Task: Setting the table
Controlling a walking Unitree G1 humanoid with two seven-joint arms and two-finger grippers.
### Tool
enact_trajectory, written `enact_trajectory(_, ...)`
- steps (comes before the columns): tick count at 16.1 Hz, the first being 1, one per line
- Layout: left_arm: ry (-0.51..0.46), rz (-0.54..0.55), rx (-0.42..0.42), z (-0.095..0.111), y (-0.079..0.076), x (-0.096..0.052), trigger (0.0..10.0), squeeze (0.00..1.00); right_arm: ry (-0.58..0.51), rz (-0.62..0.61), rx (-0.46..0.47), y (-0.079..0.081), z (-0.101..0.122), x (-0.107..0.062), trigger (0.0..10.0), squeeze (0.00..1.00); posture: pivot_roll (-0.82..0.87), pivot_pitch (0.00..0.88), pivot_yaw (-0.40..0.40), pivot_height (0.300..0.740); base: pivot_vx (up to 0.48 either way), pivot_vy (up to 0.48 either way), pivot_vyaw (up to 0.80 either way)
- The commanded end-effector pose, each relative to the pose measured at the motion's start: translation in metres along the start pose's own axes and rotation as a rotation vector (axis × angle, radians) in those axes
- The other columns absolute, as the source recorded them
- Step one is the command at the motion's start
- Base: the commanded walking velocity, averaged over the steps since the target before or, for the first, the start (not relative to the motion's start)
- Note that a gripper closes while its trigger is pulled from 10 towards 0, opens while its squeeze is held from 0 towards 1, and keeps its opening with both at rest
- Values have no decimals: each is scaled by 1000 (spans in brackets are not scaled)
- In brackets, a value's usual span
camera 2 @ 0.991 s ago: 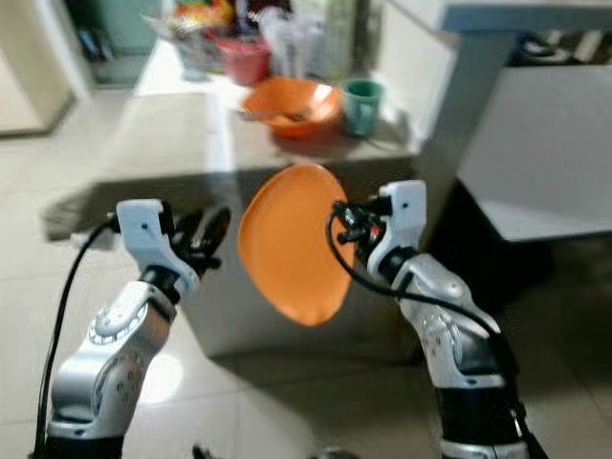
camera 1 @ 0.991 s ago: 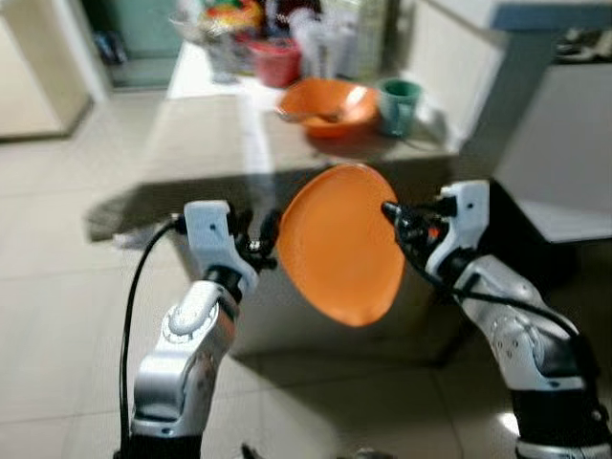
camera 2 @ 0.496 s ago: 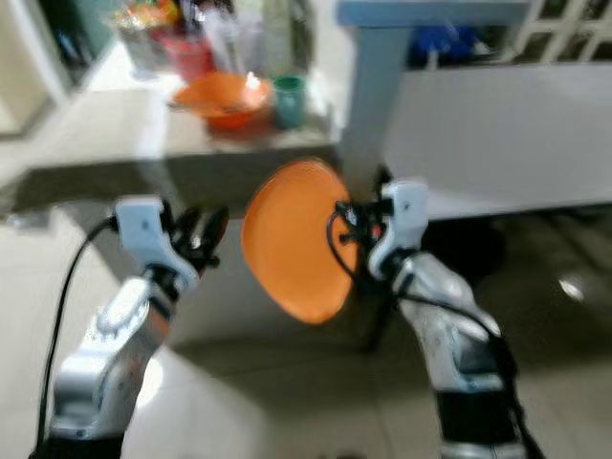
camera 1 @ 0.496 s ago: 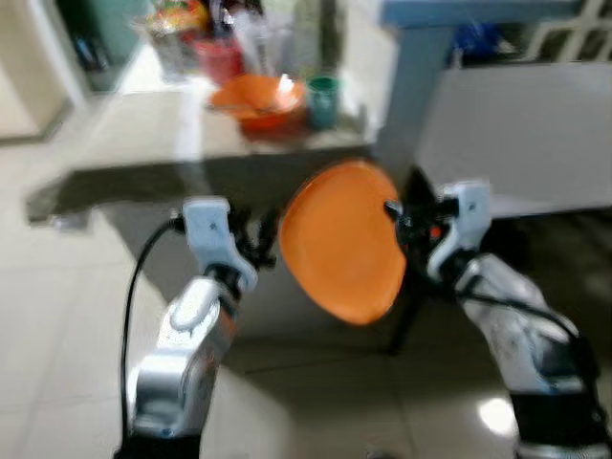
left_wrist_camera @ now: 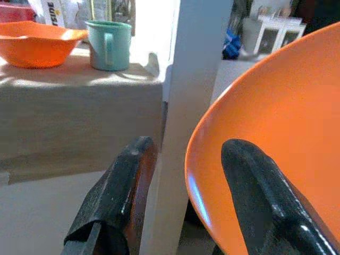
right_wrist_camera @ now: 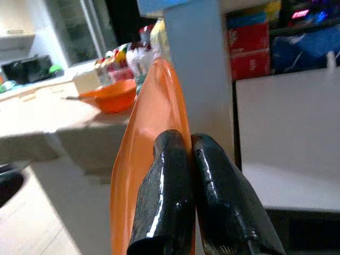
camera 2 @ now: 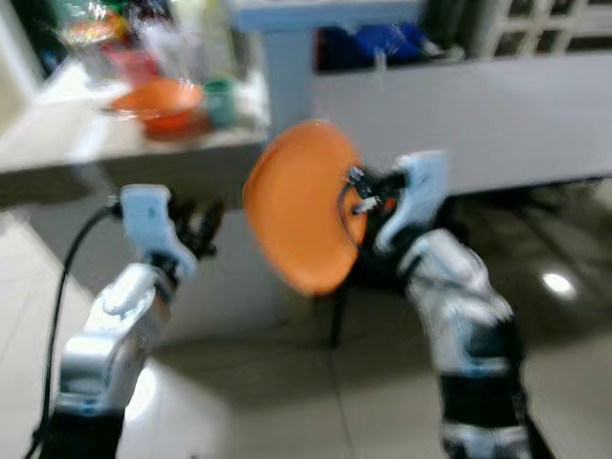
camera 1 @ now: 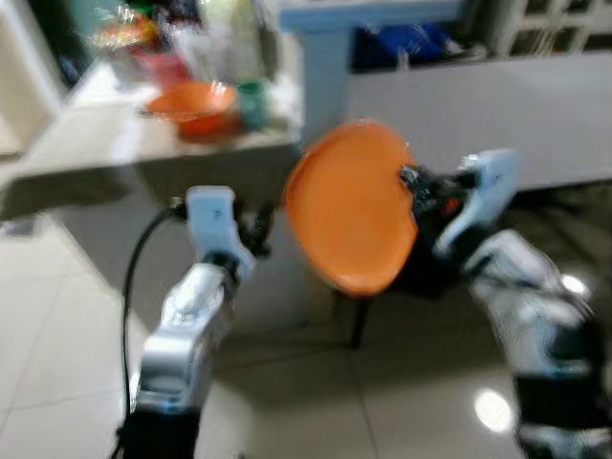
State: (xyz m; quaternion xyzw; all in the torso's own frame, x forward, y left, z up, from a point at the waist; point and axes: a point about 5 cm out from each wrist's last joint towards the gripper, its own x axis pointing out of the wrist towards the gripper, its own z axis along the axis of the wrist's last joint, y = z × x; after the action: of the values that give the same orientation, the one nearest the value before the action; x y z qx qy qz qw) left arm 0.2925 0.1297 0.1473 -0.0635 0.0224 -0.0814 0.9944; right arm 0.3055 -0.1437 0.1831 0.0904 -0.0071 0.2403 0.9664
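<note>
gripping the orange plate (camera 1: 349, 206) by its rim, the right gripper (right_wrist_camera: 183, 154) has both fingers pinched tight on the edge, plate held on edge in the air between the two arms, in front of the counter (camera 1: 86, 143). left gripper (left_wrist_camera: 186, 202) sits just beside the plate's other side, fingers (left_wrist_camera: 119, 186) spread apart, not clamped on anything. on the counter behind: orange bowl (left_wrist_camera: 37, 42) and teal mug (left_wrist_camera: 109, 45) side by side, next to a grey-blue pillar (left_wrist_camera: 186, 79). head views blurred.
</note>
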Motion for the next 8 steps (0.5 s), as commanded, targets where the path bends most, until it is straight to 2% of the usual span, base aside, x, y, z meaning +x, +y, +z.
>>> enact_trajectory(1, 2, -2, 11, -1, -3, 2, 10000, 0, -45, -2, -21, -1, 11, -1, 0, 0, -211, 0, 65, 740, 296, -375, 0)
enact_trajectory(8, -15, -33, 1, 0, -10, 4, 10000, 0, -78, -17, -30, -7, 20, 1, 0, 0, -218, 0, 71, 740, 288, -379, 0)
